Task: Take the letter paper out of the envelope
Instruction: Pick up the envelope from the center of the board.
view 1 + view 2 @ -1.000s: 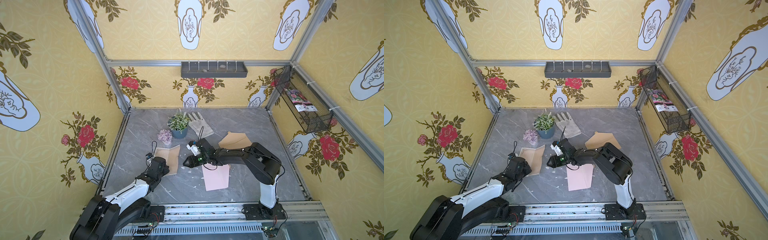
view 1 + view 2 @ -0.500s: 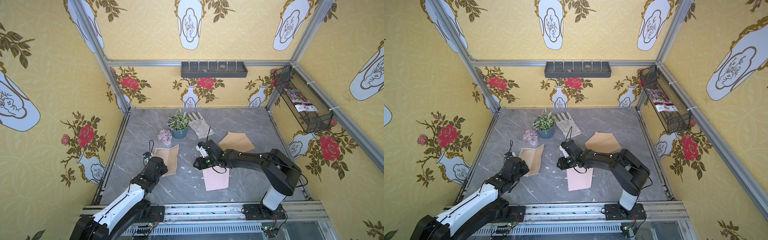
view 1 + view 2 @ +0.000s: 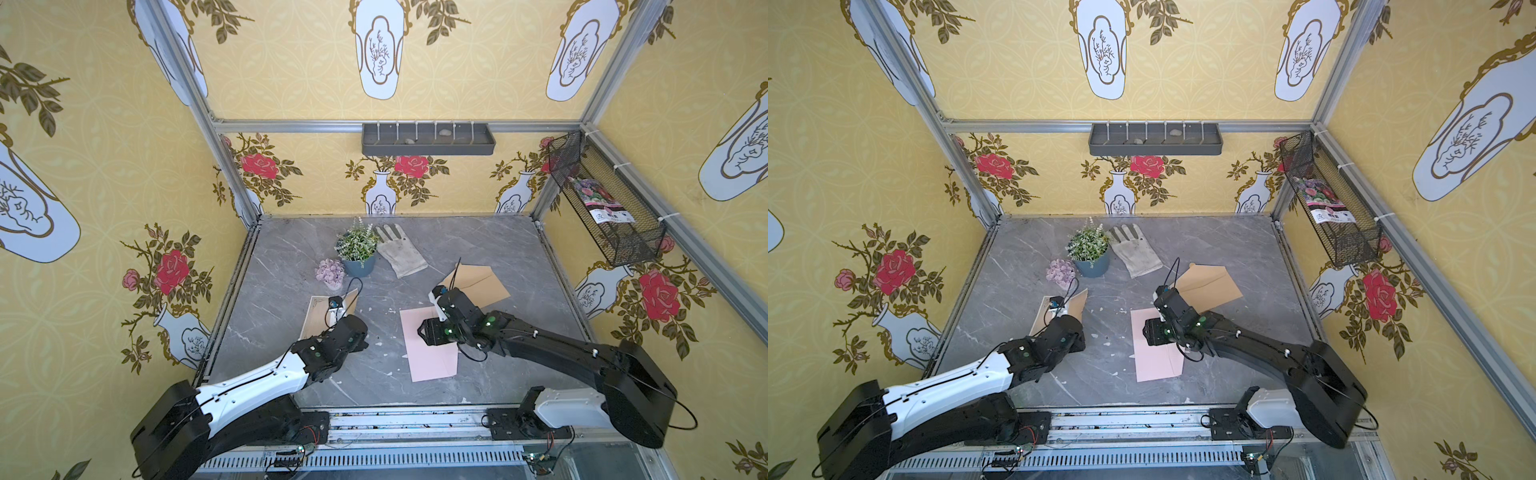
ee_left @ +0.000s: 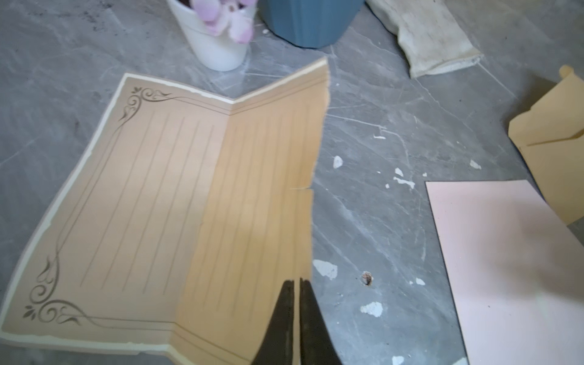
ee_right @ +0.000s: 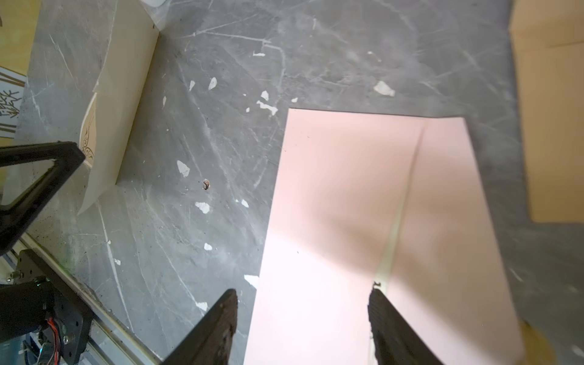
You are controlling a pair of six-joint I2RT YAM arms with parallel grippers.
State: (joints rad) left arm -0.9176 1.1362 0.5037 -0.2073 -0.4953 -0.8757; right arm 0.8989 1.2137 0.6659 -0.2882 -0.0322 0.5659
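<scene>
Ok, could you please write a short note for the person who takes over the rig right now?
The left gripper is nearly shut above the letter paper, which lies half unfolded on the table, outside any envelope.
The right gripper is open above the pink envelope, holding nothing.
The brown envelope lies beside it.
Done: paper out. Remaining: probably nothing.

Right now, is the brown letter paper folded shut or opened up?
Opened up, mostly. The letter paper shows its lined inside; one half lies on the table, the other tilts up along the crease.

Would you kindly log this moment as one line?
left hand: nearly shut, above letter paper | right hand: open over pink envelope | paper out
</scene>
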